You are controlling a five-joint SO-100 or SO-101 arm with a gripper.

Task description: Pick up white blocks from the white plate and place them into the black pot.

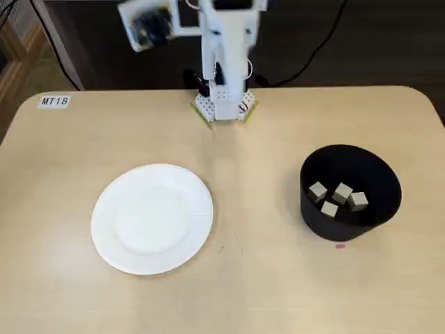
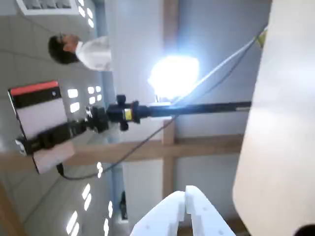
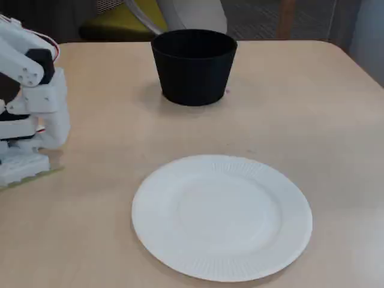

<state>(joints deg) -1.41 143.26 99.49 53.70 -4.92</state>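
Observation:
The white plate (image 1: 104, 209) lies on the left of the table in a fixed view and near the front in the other (image 3: 150, 240); nothing rests on it. The black pot (image 1: 327, 224) stands at the right, upright (image 3: 193, 72). Several white blocks (image 1: 341, 193) lie inside the pot on its bottom. The white arm (image 1: 224, 62) is folded up over its base at the table's far edge, well away from plate and pot. In the wrist view the gripper (image 2: 186, 197) points out into the room, its white fingers closed together with nothing between them.
A label reading MT18 (image 1: 54, 101) is stuck at the table's far left corner. A small pink mark (image 1: 340, 245) sits just in front of the pot. Black cables run behind the arm's base (image 1: 224, 108). The wrist view shows a camera stand (image 2: 123, 113).

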